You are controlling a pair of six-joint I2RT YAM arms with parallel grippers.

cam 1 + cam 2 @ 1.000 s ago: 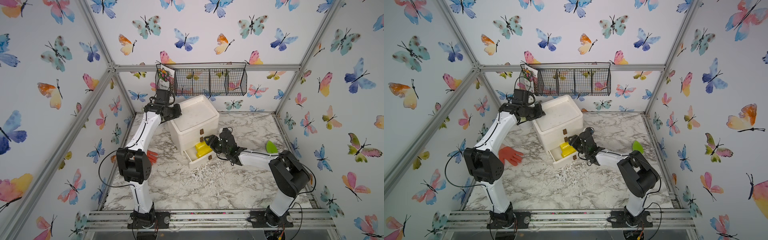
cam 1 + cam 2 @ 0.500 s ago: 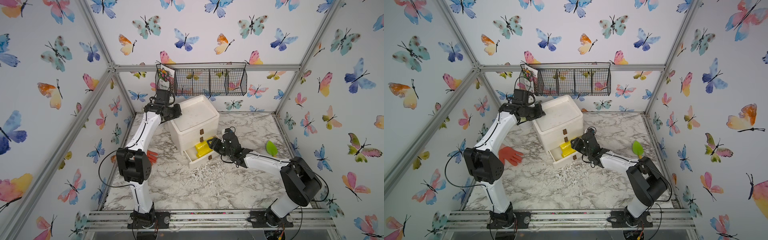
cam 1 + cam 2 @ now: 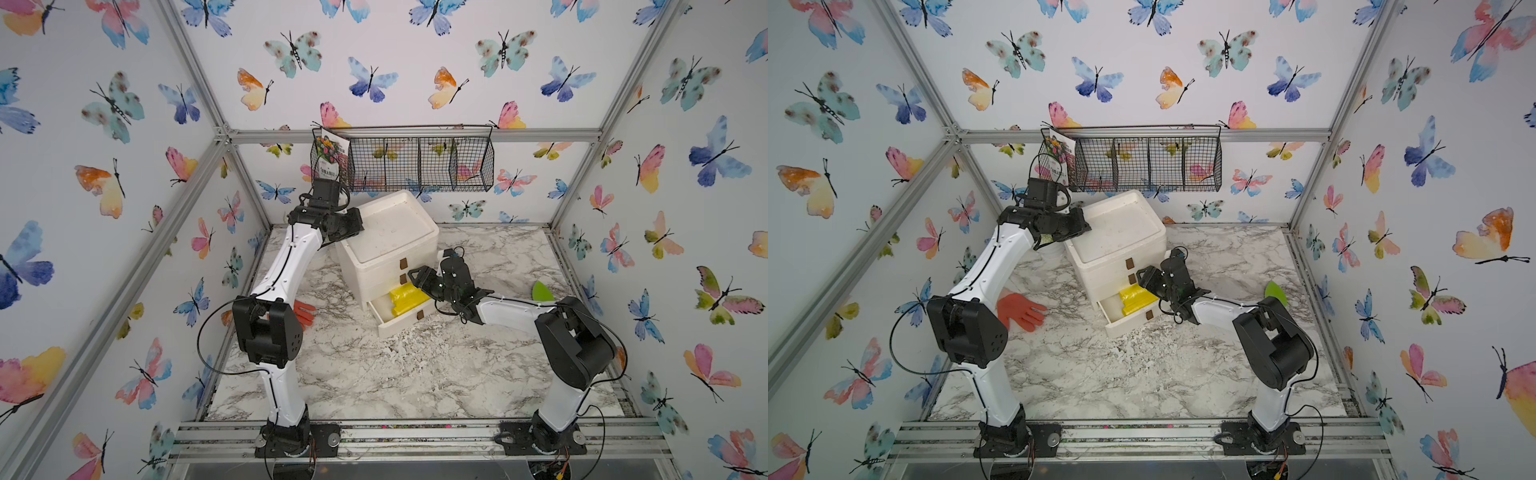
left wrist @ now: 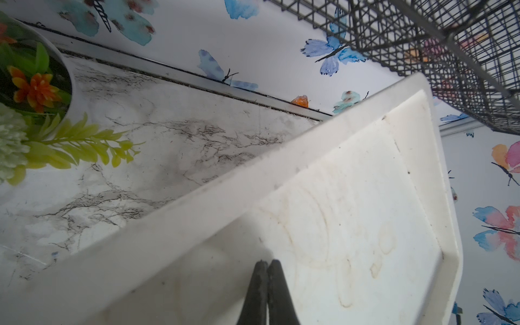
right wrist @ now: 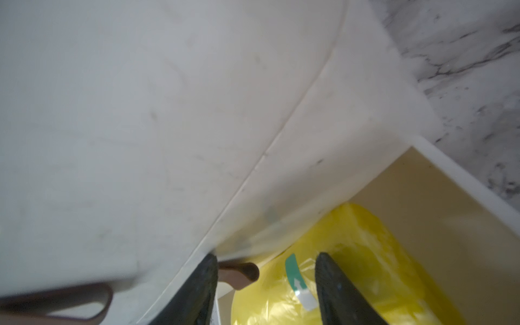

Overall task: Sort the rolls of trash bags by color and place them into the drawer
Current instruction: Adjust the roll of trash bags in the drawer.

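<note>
Yellow rolls of trash bags lie in the open bottom drawer of a white drawer unit. My right gripper hovers at the unit's front, just above that drawer. In the right wrist view it is open. One finger is beside a brown drawer tab, and a yellow roll with a green sticker lies below the fingers. My left gripper is shut and empty, its tips over the unit's top.
An orange glove lies on the marble table left of the unit. A green trowel blade shows behind my right arm. A black wire basket hangs on the back wall. A potted plant stands left of the unit.
My right arm's elbow swung out and back, while its gripper stayed at the front of the open drawer. The left arm has not moved.
</note>
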